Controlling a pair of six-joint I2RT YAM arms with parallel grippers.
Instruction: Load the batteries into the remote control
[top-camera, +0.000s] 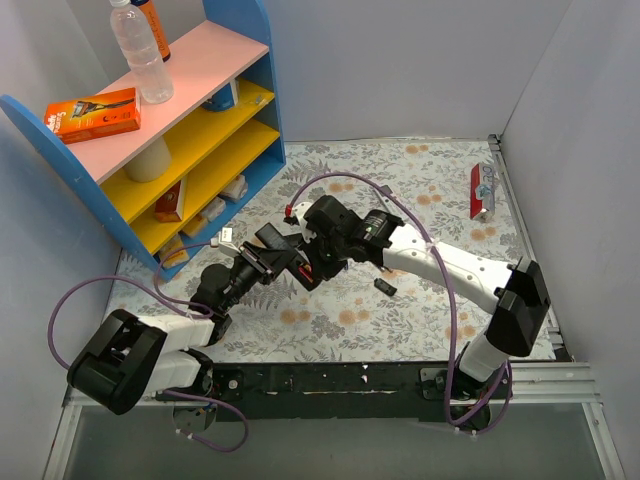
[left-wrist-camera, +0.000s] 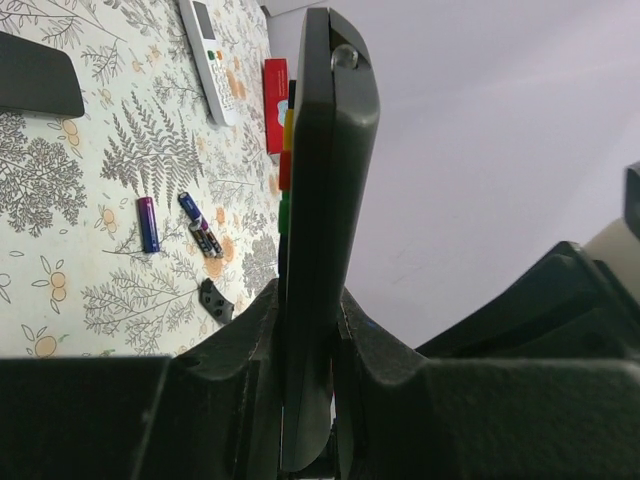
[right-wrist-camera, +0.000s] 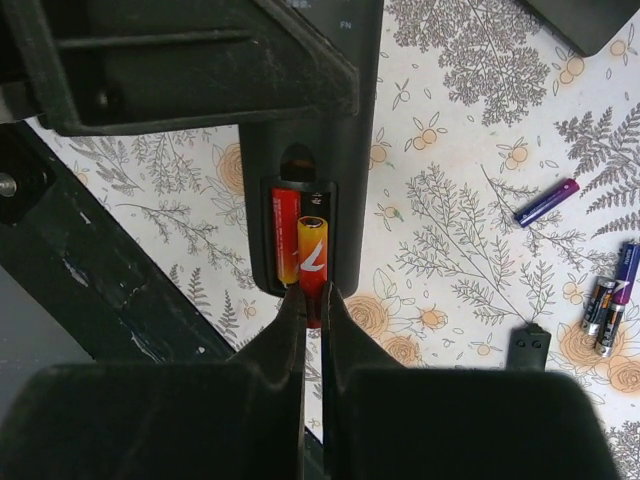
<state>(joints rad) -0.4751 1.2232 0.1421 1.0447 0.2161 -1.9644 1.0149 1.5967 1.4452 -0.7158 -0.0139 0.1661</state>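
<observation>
My left gripper (left-wrist-camera: 308, 300) is shut on the long black remote control (left-wrist-camera: 320, 200), holding it edge-on above the flowered table. In the right wrist view the remote control (right-wrist-camera: 345, 120) shows its back with the battery compartment (right-wrist-camera: 300, 235) open. One red battery (right-wrist-camera: 285, 235) lies inside it. My right gripper (right-wrist-camera: 311, 295) is shut on a second red-orange battery (right-wrist-camera: 312, 255), whose far end sits in the compartment beside the first. Loose purple-blue batteries (right-wrist-camera: 547, 202) lie on the table to the right. From above, both grippers (top-camera: 268, 262) (top-camera: 318, 262) meet at the table's middle.
A small black piece (right-wrist-camera: 527, 350) lies near more loose batteries (right-wrist-camera: 603, 303). A white remote (left-wrist-camera: 210, 55), a plain black bar (left-wrist-camera: 35, 75) and a red box (left-wrist-camera: 275, 100) lie further off. A blue, yellow and pink shelf (top-camera: 180, 130) stands at the back left.
</observation>
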